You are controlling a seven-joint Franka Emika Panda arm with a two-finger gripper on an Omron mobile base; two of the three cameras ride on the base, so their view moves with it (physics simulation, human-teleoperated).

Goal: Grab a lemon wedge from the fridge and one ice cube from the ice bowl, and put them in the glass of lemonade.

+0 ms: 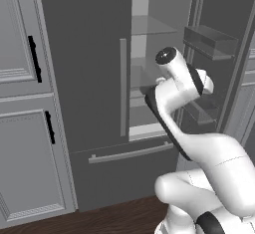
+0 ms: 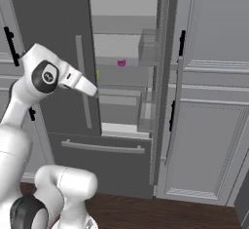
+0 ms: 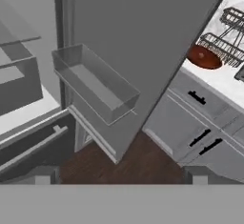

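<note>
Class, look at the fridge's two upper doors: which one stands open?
The right door of the fridge is open, swung out edge-on with its shelf bins showing; the left door is shut flat, handle facing us.

fridge [image 2: 121,77] right door open, ice bowl [image 3: 204,57] on counter [image 3: 228,87] — beside wire basket [image 3: 224,37]

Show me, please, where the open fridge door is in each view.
Left base view: fridge door at the right edge, its bins facing the camera.
Right base view: fridge door edge-on, near the centre.
Hand view: fridge door across the top middle.
Shared landmark: the drawer handle below the opening.
</note>
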